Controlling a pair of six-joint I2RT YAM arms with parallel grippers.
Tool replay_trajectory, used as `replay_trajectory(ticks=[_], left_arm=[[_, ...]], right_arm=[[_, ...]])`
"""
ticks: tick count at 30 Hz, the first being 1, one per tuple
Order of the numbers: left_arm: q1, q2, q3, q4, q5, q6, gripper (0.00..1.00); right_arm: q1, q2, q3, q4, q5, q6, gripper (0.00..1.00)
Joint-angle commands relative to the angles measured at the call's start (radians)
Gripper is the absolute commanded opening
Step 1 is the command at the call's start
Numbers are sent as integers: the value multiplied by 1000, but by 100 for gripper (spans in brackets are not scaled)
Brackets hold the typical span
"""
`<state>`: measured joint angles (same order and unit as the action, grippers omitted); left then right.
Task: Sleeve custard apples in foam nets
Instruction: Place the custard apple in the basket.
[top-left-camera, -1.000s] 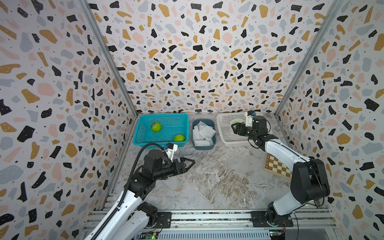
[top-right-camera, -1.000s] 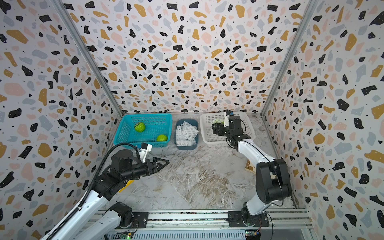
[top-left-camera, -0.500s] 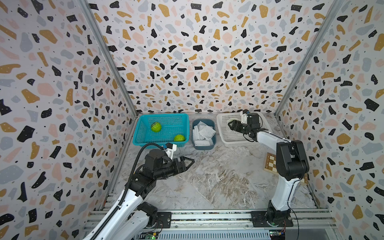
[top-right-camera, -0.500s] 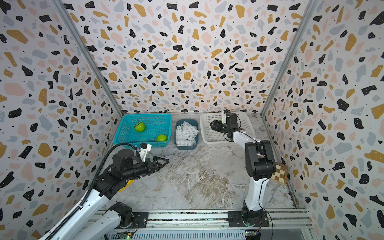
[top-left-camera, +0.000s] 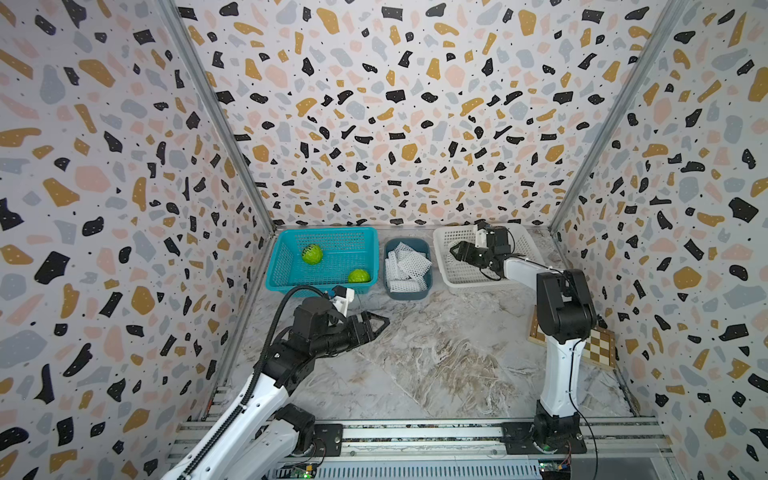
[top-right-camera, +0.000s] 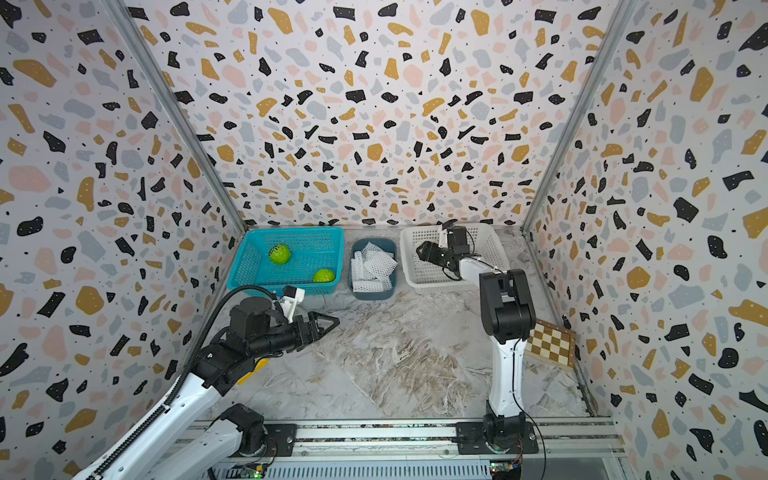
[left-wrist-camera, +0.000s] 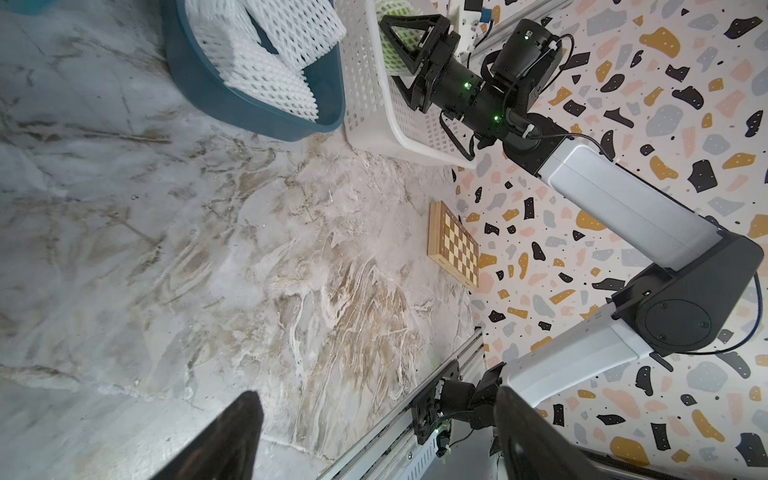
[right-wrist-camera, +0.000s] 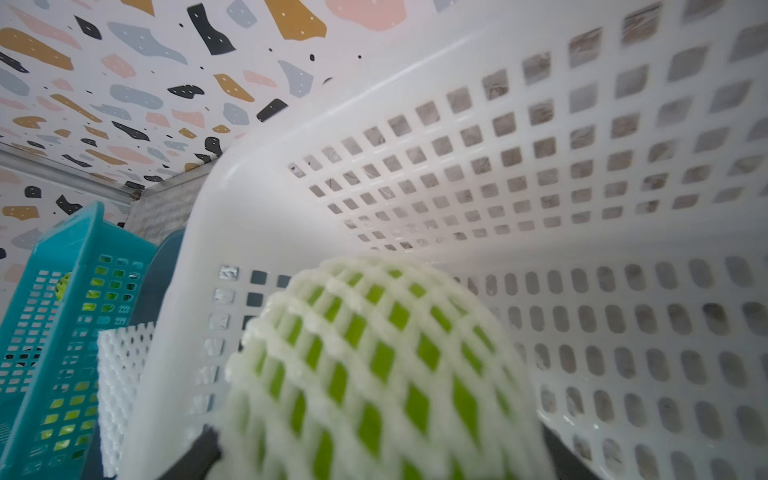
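Swinging its elbow up from the low, splayed pose of a second ago, the right arm now stands almost upright, and the right gripper (top-left-camera: 457, 251) has shifted a little farther across the inside of the white basket (top-left-camera: 469, 286), toward the blue tub (top-left-camera: 409, 294). Its jaws stand wide around the sleeved custard apple (right-wrist-camera: 374, 374), which the wrist view shows wrapped in stretched mesh and seemingly clamped between them; both top views hide the fruit behind the gripper. The left gripper (top-left-camera: 376, 326) has not moved: it hovers spread and empty over the counter (top-left-camera: 436, 353), just in front of the teal basket (top-left-camera: 282, 266). By my reading, the first fruit is done apart from letting go. Two bare custard apples (top-left-camera: 312, 254) (top-left-camera: 359, 275) lie in the teal basket, and spare foam nets (top-left-camera: 405, 266) are piled in the tub, so two rounds remain.
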<state>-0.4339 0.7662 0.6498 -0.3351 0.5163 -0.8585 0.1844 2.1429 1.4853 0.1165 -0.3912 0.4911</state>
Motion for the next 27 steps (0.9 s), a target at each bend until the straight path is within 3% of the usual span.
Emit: replay_trajectory(ticks=[1,19,27], left_arm=[[2,0,-17,34,3,-7,86],[3,-1,-42,53,-5,-9,86],[2,9,-43,62,0,-9,86]], right_arm=[[-3,10,67,-51,-10,-9,79],[21,93,155,-164,34,-32,82],[21,40,152,-200,79,-41,98]])
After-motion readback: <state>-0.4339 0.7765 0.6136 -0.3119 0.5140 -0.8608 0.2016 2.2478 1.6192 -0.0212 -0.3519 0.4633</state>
